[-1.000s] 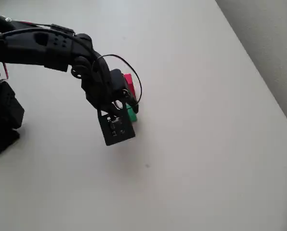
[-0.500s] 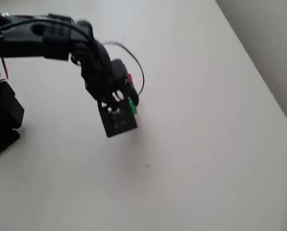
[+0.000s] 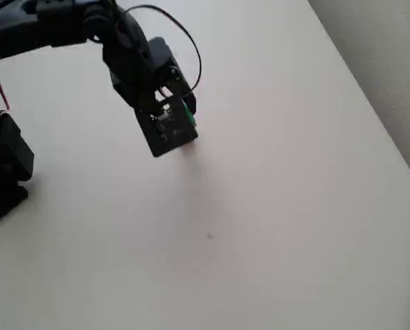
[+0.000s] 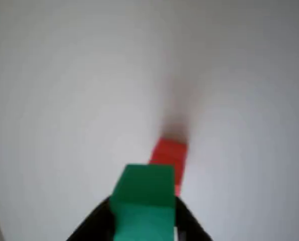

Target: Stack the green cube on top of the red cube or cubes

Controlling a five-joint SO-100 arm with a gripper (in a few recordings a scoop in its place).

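Observation:
In the wrist view the green cube (image 4: 143,203) sits between my black fingers (image 4: 92,226) at the bottom edge, lifted off the table. My gripper (image 4: 142,221) is shut on it. The red block (image 4: 169,155) stands on the white table just beyond and slightly right of the cube, lower than it. In the overhead view a sliver of the green cube (image 3: 188,115) peeks out at the right of my gripper (image 3: 181,113); the arm hides the red block there.
The white table (image 3: 281,206) is bare around the blocks. Its right edge (image 3: 370,117) runs diagonally at the upper right, with a grey floor beyond. The arm's black base (image 3: 2,172) stands at the left edge.
My arm has risen and swung toward the top of the overhead view, lifting the green cube off the table. The red block, seen earlier beside the gripper, is now covered by the arm.

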